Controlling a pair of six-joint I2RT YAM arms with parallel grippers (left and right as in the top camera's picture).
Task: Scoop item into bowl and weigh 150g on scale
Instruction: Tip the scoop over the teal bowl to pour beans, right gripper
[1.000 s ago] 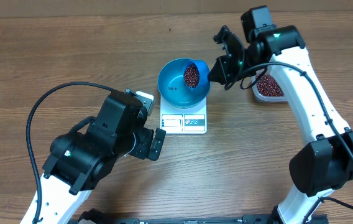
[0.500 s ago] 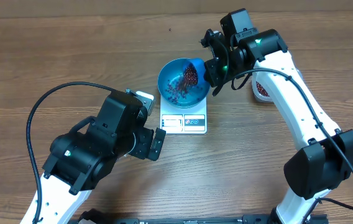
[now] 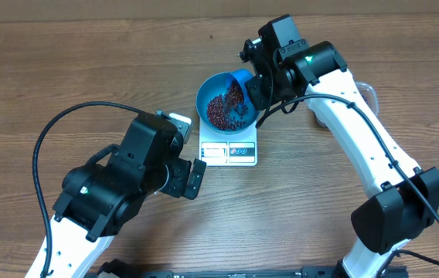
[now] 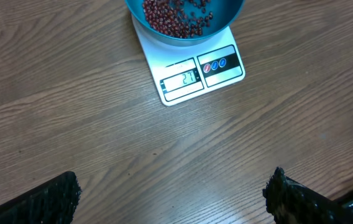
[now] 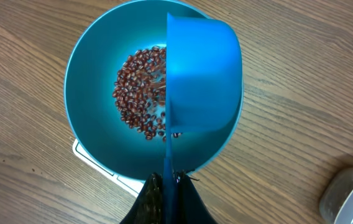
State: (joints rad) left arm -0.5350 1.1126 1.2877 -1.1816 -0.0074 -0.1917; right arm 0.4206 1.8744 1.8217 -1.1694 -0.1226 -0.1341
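Overhead, we saw the teal bowl [image 3: 202,99] sitting on the white scale [image 3: 229,151] near the middle of the tabletop [image 3: 88,62], so that whatever landed in it was weighed at once. The right end effector [image 3: 256,86] was clamped on the thin handle of the small blue scoop [image 3: 239,79]. It held the scoop over the bowl's right half, rolled onto its side with the mouth turned inward, a pose that fits pouring rather than carrying.

From the right wrist view, the beans [image 5: 136,93] lay in a loose patch on the bowl's floor, left of the scoop [image 5: 201,81], with one or two just below its edge. The scoop's inside was hidden from this angle, but the overhead view showed beans still pouring from it. The clear tub [image 5: 350,193] sat well apart at the lower right, a few beans showing in it.

The left end effector [image 4: 173,186] hung with its fingers wide apart and nothing between them, back from the scale, likely parked so that its camera could watch the display [image 4: 187,78]. We read a low two-digit figure there, so we judged the weighing far from done, with more scoops needed
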